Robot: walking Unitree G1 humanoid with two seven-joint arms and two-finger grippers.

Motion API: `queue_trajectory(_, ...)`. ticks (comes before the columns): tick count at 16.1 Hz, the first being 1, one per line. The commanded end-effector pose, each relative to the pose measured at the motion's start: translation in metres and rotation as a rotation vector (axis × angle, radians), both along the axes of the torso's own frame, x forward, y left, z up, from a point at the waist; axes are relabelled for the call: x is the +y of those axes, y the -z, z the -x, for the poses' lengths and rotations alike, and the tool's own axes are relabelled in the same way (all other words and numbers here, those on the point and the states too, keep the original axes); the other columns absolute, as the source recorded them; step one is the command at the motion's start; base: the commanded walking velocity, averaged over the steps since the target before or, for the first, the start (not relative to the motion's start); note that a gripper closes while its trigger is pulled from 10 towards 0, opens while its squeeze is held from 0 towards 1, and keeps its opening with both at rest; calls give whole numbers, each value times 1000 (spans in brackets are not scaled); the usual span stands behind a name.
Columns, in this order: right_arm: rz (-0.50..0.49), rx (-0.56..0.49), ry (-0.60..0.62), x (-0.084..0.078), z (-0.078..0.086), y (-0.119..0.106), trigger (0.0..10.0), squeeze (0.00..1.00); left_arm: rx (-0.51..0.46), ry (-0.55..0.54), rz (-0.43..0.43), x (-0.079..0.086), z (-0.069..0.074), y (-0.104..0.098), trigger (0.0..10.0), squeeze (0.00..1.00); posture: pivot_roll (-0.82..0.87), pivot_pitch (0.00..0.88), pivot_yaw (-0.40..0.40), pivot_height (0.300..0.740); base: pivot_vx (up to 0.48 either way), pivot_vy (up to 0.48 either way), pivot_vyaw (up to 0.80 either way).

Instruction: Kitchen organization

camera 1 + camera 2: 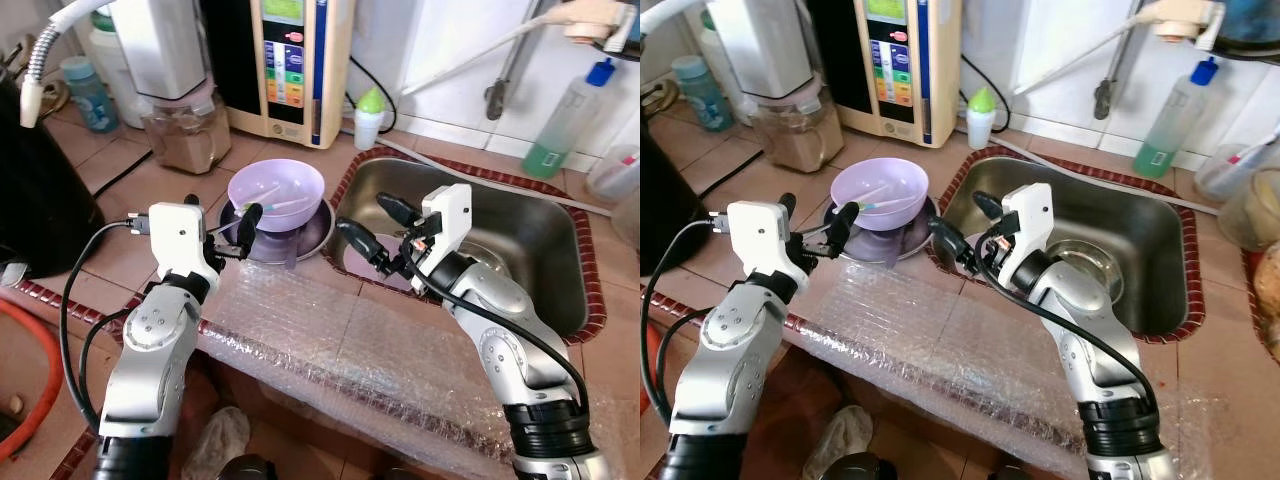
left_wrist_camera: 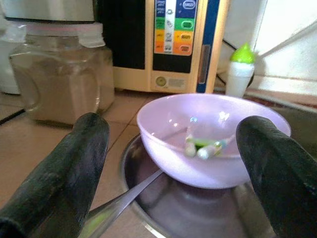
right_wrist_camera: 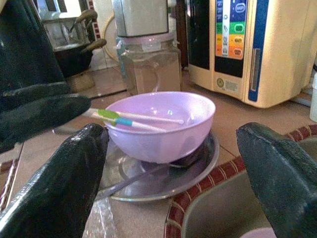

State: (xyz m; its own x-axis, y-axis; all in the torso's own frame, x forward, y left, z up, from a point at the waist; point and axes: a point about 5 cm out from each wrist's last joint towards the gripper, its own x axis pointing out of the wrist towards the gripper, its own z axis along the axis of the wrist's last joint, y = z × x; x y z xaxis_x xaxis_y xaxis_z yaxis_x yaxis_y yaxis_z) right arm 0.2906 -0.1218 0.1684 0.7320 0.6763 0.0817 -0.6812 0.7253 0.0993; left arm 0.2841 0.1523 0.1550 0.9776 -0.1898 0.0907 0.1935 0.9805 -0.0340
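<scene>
A lilac plastic bowl [image 1: 276, 192] stands on a round metal plate [image 1: 318, 234] on the tiled counter, just left of the sink. Inside it lie two thin white utensils [image 3: 130, 119] with green and blue ends. A metal handle [image 2: 132, 193] lies on the plate under the bowl. My left gripper [image 1: 220, 214] is open at the bowl's left side, its fingers [image 2: 67, 178] apart and holding nothing. My right gripper [image 1: 378, 228] is open over the sink's left rim, to the right of the bowl, pointing at it and empty.
The steel sink [image 1: 545, 255] lies on the right. Bubble wrap [image 1: 350, 340] covers the counter's front edge. Behind the bowl stand a jar of brown powder [image 1: 185, 135], a cream water machine [image 1: 290, 60] and a small green-capped bottle [image 1: 369, 118]. A green soap bottle [image 1: 563, 125] stands far right.
</scene>
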Motion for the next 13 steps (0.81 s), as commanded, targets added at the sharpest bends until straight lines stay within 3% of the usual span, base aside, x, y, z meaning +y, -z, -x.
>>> queue_trajectory(1,0,-13,-22,3,4,-5,10000,0,-15,7,35,0,-7,-1,7529,0,-14,0,8,740,0,0,0)
queue_trajectory(2,-3,-8,-30,4,6,-6,10000,0,-13,9,62,-1,-11,0,4863,0,-21,0,11,740,0,0,0)
queue_trajectory(3,-6,-3,-41,6,8,-6,10000,0,-7,12,79,-2,-14,2,0,0,-25,0,13,740,0,0,0)
queue_trajectory(7,7,46,-130,11,23,2,10000,0,2,27,122,-4,-27,5,0,0,-31,0,19,740,0,0,0)
queue_trajectory(13,19,64,-176,16,24,2,10000,0,3,29,202,-4,-34,7,0,0,-23,0,13,740,0,0,0)
